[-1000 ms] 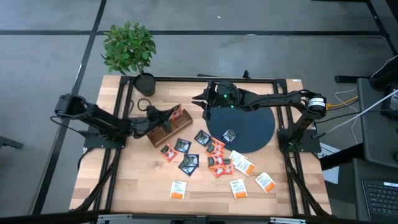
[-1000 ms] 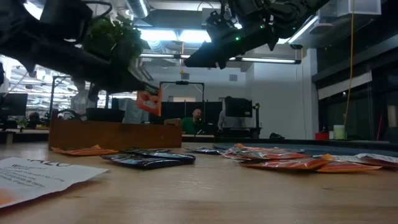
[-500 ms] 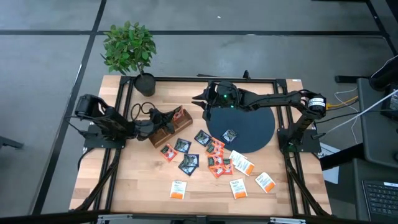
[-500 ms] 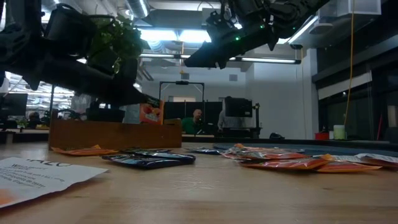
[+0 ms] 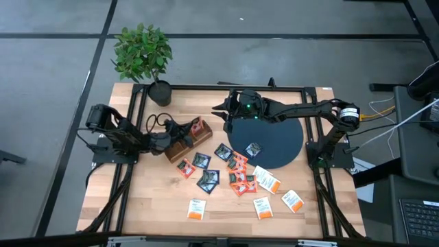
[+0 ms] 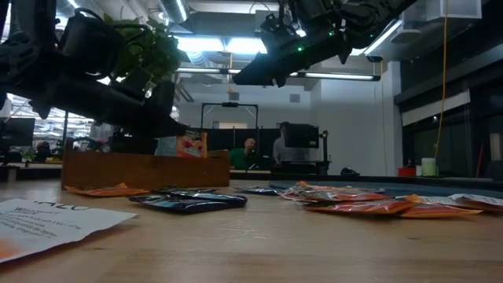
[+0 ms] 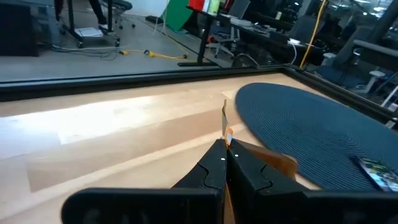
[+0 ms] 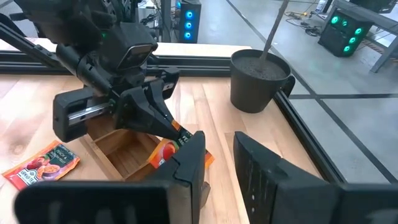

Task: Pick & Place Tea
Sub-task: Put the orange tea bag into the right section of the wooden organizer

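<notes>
Left gripper (image 5: 184, 129) pinches a red-orange tea sachet (image 8: 163, 151) just above the wooden divided box (image 5: 182, 141) — right gripper (image 5: 221, 110), fingers spread, hovers between the box and the dark round mat (image 5: 278, 137).

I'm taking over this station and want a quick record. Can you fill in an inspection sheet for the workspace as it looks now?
Surface: wooden table, black frame around it.
Job's things: tea sachets scattered loose at mid-table; one on the dark round mat; wooden box left of the mat.
Clutter: potted plant at a back corner.
Grippers: left gripper shut on an orange sachet over the box; right gripper open, raised, empty.
Cables: bundle off the table's right side.
Surroundings: person seated in the office behind.
</notes>
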`<control>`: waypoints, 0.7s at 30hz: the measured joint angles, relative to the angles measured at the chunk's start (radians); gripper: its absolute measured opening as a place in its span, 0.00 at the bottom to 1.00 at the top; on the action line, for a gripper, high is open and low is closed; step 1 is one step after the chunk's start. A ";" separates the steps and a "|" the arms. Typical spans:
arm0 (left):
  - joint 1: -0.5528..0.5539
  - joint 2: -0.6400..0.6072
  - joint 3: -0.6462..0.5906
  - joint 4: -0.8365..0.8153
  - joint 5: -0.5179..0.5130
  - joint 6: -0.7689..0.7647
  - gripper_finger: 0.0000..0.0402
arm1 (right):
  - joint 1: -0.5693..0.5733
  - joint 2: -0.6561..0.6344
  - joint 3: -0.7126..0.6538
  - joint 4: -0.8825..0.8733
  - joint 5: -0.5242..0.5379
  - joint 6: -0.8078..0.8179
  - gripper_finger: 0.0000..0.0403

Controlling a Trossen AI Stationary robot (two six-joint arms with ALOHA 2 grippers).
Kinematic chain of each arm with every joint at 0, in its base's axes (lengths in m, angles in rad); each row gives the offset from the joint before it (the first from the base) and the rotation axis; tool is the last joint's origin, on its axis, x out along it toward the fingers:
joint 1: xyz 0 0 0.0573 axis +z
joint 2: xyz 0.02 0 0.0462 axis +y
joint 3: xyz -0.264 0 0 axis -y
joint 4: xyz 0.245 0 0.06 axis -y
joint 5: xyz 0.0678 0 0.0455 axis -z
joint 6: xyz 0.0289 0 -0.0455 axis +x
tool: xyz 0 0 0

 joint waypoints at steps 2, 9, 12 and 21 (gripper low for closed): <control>0.006 0.000 0.000 0.000 0.000 0.001 0.00 | 0.000 0.000 0.000 0.000 0.000 0.000 0.22; 0.010 0.000 0.022 -0.001 0.003 0.011 0.01 | 0.000 0.000 0.000 0.000 0.000 0.000 0.22; 0.010 0.000 0.041 -0.001 0.013 0.061 0.01 | 0.000 0.000 0.000 0.000 0.000 0.000 0.22; 0.010 0.000 0.051 -0.070 -0.004 0.037 0.01 | 0.000 0.000 0.000 0.000 0.000 0.000 0.22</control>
